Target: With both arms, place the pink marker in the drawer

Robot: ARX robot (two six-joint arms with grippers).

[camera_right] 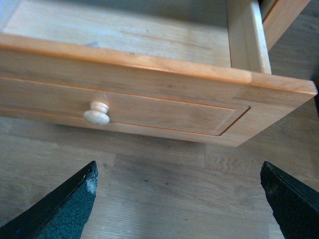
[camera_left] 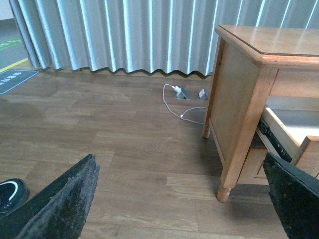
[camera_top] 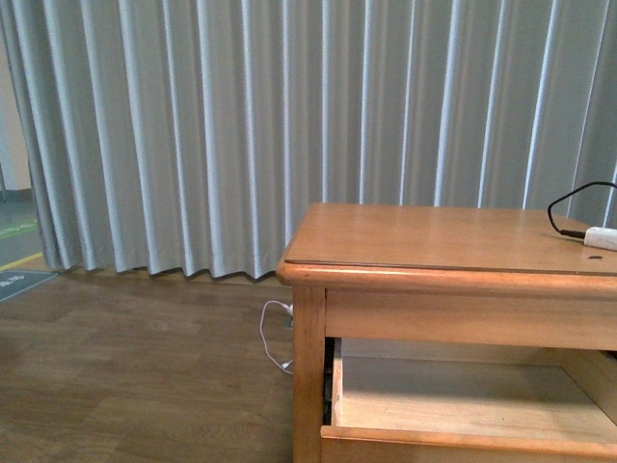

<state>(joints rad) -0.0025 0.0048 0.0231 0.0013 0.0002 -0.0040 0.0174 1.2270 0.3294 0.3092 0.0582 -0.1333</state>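
Sticking out from under the table (camera_top: 434, 241), the drawer (camera_right: 159, 94) is seen pulled open. The left gripper (camera_left: 179, 159) and the right gripper (camera_right: 179, 167) are both spread wide (nothing is held). Where the pink marker lies cannot be told.

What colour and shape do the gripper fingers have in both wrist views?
The left gripper and right gripper each show two black, rough-textured, wedge-shaped fingers. One right finger has a pale scuff at its tip. No cables or markings show on the fingers.
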